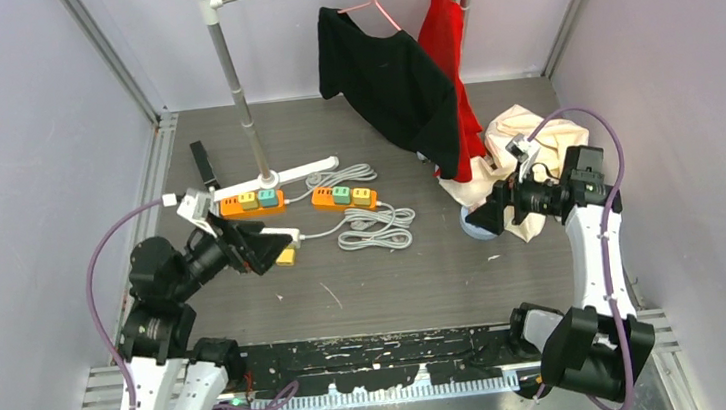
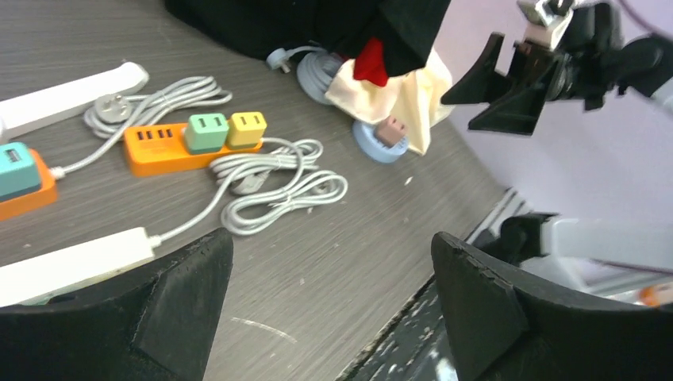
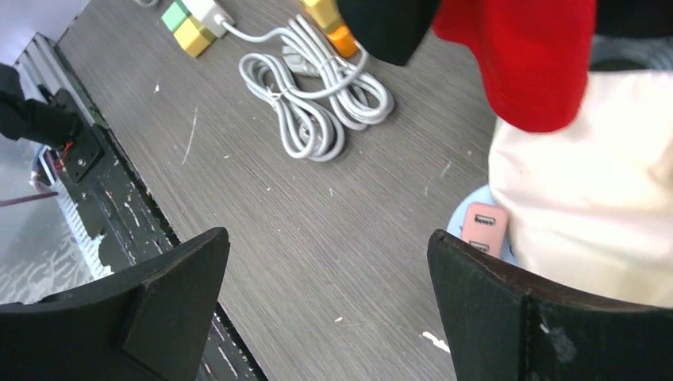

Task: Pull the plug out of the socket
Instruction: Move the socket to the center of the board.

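L gripper: jaws wide apart, empty, mid-left of top view, just beside white strip w/ yellow plug. R gripper: also spread, empty, near pink plug in blue round socket, half under cream cloth. Risks: target plug unclear. Strip isn't held, so pull prob drags it. Cloth may snag R fingers.

Ahead of the left gripper, between its fingers, a coiled cable lies on the table. Beyond it sits a power strip with two adapters on top. A second strip lies just beside the left-hand finger. Just beyond the right gripper's right-hand finger, a plug stands in a round socket, partly under a cloth.
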Robot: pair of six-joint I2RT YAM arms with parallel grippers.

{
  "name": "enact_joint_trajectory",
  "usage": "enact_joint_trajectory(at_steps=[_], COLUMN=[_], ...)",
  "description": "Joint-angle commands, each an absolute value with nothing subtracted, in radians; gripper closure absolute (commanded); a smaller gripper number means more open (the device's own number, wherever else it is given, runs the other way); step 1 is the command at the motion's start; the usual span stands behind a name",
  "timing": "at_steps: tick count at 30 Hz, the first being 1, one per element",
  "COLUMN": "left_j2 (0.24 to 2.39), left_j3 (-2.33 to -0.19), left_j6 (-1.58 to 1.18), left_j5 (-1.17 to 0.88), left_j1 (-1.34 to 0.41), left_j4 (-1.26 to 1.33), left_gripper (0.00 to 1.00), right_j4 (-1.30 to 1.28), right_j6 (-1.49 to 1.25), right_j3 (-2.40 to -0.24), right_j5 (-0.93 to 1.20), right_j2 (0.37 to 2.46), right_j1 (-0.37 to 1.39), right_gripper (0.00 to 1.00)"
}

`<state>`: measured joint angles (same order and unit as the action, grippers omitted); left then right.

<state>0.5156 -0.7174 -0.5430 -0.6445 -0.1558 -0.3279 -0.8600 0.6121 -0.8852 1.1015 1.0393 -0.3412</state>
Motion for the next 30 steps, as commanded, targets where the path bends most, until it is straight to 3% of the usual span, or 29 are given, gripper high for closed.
enact_joint_trajectory(at_steps=[1,8,14,21,27,30], left_j2=[0.414,0.371,0.342,0.323,0.325,0.32], left_j3=[-0.629,-0.574,-0.571,-0.57,-0.57,-0.569], left_j6=[-0.359,-0.36,-0.356,-0.347,-0.347,-0.347], left_j5=[-0.52,-0.498,-0.478,-0.465,-0.469,-0.472], left_j1=[-0.2,-0.202,-0.202,-0.201,-0.201,-0.201], left_j4=[-0.397,-0.369,-0.371,-0.374,-0.369,-0.367], left_gripper=[0.06,0.09,0.1,0.11,0.11,0.12], right_j4=[-0.795,-0.637,-0.558,-0.471,-0.444,-0.468], right_j6=[0.539,0.454,0.503,0.457,0.444,0.445], right_j3=[-0.895,-0.851,-0.814,-0.833,-0.824,-0.839], right_j5=[1.011,0.87,0.559,0.278,0.228,0.244], right_j2=[1.073,1.1,1.156,1.268,1.3,1.336], right_j1=[-0.356,-0.352,-0.176,-0.041,-0.014,0.01], right_gripper=[0.0,0.0,0.02,0.24,0.28,0.37])
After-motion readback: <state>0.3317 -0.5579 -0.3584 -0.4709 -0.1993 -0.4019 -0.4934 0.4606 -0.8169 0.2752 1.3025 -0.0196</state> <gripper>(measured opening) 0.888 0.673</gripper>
